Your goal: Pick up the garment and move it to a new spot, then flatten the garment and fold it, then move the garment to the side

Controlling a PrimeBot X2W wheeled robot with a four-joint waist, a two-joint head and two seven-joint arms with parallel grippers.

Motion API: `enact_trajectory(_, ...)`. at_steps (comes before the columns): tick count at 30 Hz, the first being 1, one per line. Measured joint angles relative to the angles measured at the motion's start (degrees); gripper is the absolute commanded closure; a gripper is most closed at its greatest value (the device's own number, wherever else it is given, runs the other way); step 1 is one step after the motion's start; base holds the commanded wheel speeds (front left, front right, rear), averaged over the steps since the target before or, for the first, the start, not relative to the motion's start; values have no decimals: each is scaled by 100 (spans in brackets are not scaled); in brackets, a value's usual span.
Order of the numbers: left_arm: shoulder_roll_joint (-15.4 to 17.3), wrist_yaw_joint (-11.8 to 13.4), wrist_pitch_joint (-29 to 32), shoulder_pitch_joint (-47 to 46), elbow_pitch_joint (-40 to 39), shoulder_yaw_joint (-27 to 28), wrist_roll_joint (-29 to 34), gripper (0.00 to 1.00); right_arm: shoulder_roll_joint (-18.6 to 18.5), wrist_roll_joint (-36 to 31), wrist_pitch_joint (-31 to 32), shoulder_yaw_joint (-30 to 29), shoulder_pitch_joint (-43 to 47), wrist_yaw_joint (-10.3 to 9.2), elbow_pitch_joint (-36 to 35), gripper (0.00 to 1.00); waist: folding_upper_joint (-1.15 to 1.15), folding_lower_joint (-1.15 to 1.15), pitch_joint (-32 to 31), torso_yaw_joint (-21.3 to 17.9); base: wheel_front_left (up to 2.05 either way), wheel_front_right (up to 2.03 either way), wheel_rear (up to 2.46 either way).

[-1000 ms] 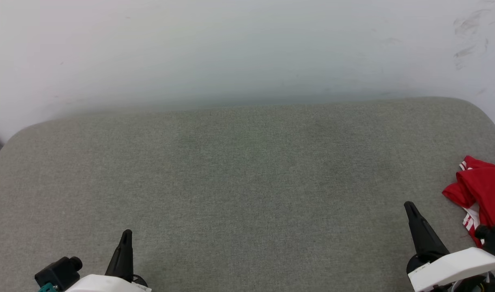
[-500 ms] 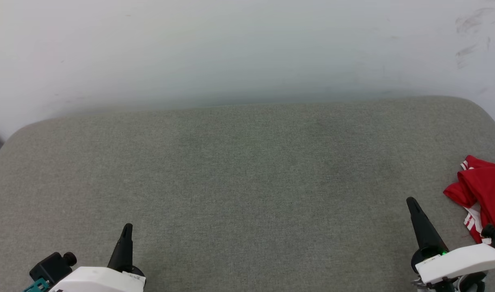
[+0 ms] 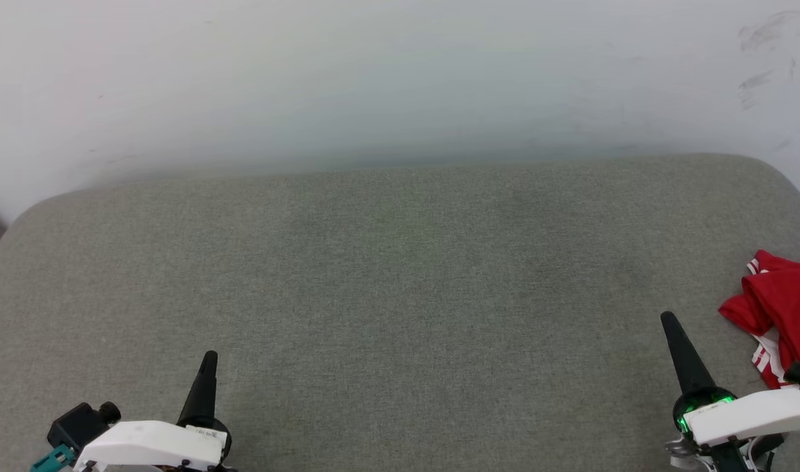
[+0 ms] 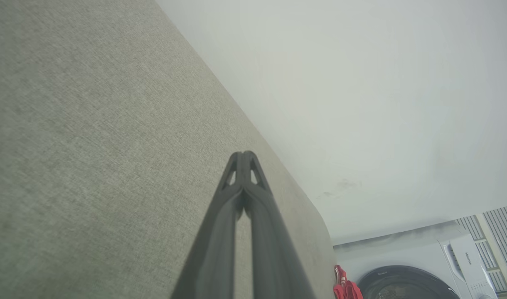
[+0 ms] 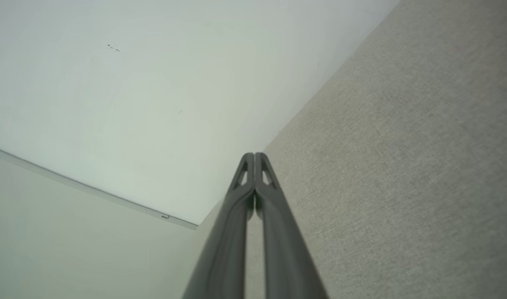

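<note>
The garment [image 3: 781, 296] lies crumpled on the grey padded surface [image 3: 400, 295].

The red shirt [image 3: 777, 295] is the one thing lying on the grey padded top [image 3: 400, 275], bunched toward its right side, just right of my right gripper [image 3: 667, 319]. From the shirt leftward, bare cloth runs to my left gripper [image 3: 208, 359] and past it, open for passing. Beyond the shirt, the white wall [image 3: 400, 78] closes off the far edge.
</note>
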Motion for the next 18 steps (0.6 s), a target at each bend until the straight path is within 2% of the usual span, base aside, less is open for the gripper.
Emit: enact_trajectory(18, -107, -145, 275, -215, 151, 180, -926, 100, 31, 1050, 44, -85, -163, 0, 242, 100, 0, 0, 37, 20, 0, 0, 0)
